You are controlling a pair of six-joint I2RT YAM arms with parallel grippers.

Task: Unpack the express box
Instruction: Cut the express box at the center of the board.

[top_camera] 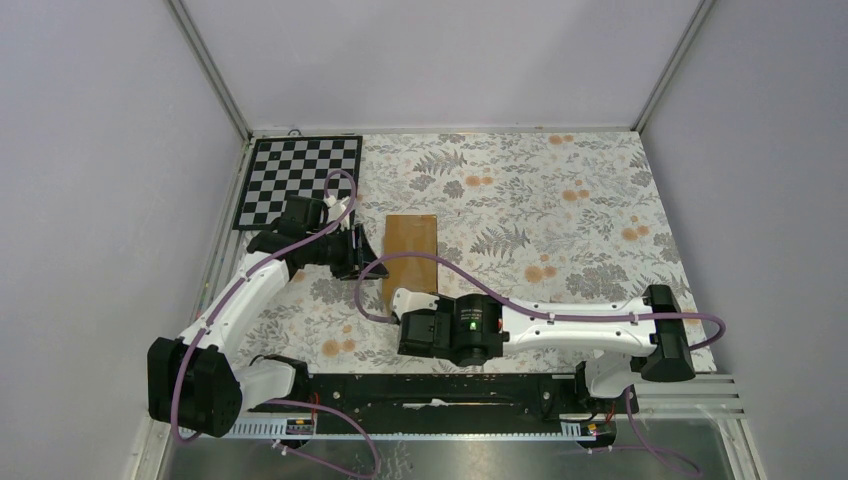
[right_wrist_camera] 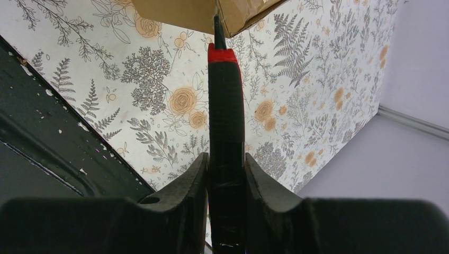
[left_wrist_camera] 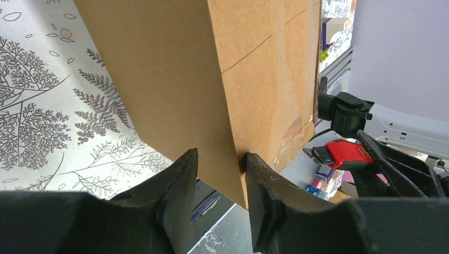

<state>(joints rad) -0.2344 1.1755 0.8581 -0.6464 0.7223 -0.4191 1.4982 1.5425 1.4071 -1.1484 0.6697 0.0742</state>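
The express box [top_camera: 411, 252], a plain brown carton, is held up above the floral cloth between both arms. My left gripper [top_camera: 358, 256] comes at it from the left. In the left wrist view the box [left_wrist_camera: 174, 74] fills the frame, and my left gripper [left_wrist_camera: 219, 159] is shut on its lower corner, one finger on each face. My right gripper [right_wrist_camera: 226, 159] is shut on a cutter [right_wrist_camera: 226, 106] with a black handle and a red collar. The cutter's blade tip touches the box's near corner [right_wrist_camera: 180, 10]. The red cutter [left_wrist_camera: 347, 153] also shows beside the box in the left wrist view.
A checkerboard mat [top_camera: 300, 180] lies at the back left, behind the left arm. Floral cloth [top_camera: 560, 220] covers the table to the right of the box. A black rail [top_camera: 430, 390] runs along the near edge, and grey walls enclose the other three sides.
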